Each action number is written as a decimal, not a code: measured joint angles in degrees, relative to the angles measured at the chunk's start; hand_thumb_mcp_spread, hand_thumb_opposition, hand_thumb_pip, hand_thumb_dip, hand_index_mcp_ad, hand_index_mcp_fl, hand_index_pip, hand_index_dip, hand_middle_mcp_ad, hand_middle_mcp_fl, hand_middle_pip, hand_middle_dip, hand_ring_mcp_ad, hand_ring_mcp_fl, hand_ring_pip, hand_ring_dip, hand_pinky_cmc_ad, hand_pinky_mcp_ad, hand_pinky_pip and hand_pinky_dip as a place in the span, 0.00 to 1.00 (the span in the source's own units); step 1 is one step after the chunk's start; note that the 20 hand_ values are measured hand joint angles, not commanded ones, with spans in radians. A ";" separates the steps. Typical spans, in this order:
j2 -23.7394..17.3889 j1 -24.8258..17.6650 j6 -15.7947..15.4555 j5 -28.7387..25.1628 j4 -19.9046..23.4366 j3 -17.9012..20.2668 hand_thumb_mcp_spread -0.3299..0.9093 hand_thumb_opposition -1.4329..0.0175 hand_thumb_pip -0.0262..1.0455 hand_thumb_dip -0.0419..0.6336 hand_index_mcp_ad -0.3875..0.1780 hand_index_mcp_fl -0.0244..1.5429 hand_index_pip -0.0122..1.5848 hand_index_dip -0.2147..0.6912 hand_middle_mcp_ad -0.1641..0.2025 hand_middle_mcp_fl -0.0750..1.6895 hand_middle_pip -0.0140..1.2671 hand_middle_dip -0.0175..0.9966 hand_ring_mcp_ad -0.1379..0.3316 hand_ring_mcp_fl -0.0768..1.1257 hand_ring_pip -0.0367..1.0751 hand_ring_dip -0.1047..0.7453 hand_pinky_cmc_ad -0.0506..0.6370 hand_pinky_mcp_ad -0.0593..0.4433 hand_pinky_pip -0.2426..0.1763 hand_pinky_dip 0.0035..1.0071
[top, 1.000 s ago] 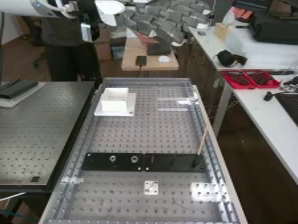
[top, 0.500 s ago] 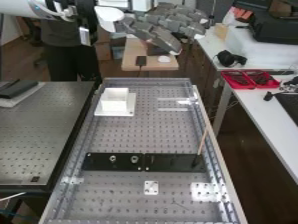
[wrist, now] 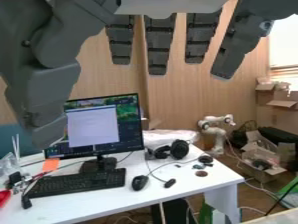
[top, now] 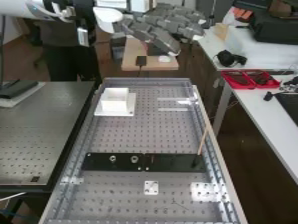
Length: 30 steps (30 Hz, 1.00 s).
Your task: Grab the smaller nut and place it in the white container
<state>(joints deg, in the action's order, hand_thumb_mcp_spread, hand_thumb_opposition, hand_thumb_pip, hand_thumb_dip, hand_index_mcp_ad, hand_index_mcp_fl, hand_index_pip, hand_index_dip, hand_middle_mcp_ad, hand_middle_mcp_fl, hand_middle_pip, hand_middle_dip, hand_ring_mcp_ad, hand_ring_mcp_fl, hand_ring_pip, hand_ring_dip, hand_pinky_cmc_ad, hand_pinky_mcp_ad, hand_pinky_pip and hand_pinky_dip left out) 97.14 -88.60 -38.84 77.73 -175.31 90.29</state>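
Note:
At the top of the high view the hand (top: 156,31) is held high above the far end of the bench, its fingers extended and nothing between them. The wrist view also has the hand (wrist: 158,45), with straight fingers and the thumb apart from them. On the flat black bar (top: 173,162) stand the larger nut (top: 113,158) and, beside it, the smaller nut. A square white container (top: 115,100) sits on a white plate near the bench's far left corner, well below the hand.
A thin wooden stick (top: 202,141) rises from the bar's right end. A small white plate (top: 151,187) lies nearer on the bench (top: 120,200). Red trays (top: 249,79) stand on the side table. In the wrist view there is a desk with a monitor (wrist: 100,125).
In the high view the hand has come down slightly and the arm has shifted a little left. The parts on the bar and the white container have stayed in place.

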 joint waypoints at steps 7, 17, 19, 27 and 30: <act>-0.72 -0.25 -0.38 0.06 -0.20 0.78 0.52 0.48 0.48 0.29 0.46 0.06 0.09 0.34 0.59 0.11 0.10 0.22 0.65 0.06 0.12 0.23 0.54 0.57 0.43 0.47; -2.45 -1.11 -1.53 0.34 -2.05 0.93 0.52 0.48 0.48 0.29 0.46 0.06 0.09 0.33 0.59 0.12 0.11 0.22 0.65 0.06 0.12 0.23 0.54 0.57 0.43 0.47; -2.51 -1.28 -1.91 0.34 -2.79 0.60 0.52 0.48 0.48 0.29 0.46 0.06 0.09 0.33 0.59 0.12 0.11 0.22 0.65 0.06 0.12 0.23 0.54 0.57 0.43 0.47; -2.69 -1.40 -2.98 0.73 -4.53 -0.27 0.52 0.48 0.48 0.29 0.46 0.06 0.09 0.29 0.59 0.12 0.10 0.22 0.65 0.06 0.12 0.23 0.54 0.58 0.43 0.47; -2.40 -0.86 -1.84 2.82 -5.46 -0.85 0.52 0.48 0.48 0.29 0.45 0.09 0.10 0.29 0.58 0.14 0.11 0.22 0.65 0.06 0.12 0.23 0.54 0.58 0.43 0.47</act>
<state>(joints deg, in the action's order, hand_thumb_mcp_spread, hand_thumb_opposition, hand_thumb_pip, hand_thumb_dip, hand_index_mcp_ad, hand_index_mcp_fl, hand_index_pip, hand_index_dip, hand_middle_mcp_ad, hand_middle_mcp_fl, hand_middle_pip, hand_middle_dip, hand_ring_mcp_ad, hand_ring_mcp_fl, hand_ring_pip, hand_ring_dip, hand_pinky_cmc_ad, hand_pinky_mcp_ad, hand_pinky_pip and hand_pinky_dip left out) 94.74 -89.45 -40.68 80.56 -180.77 89.44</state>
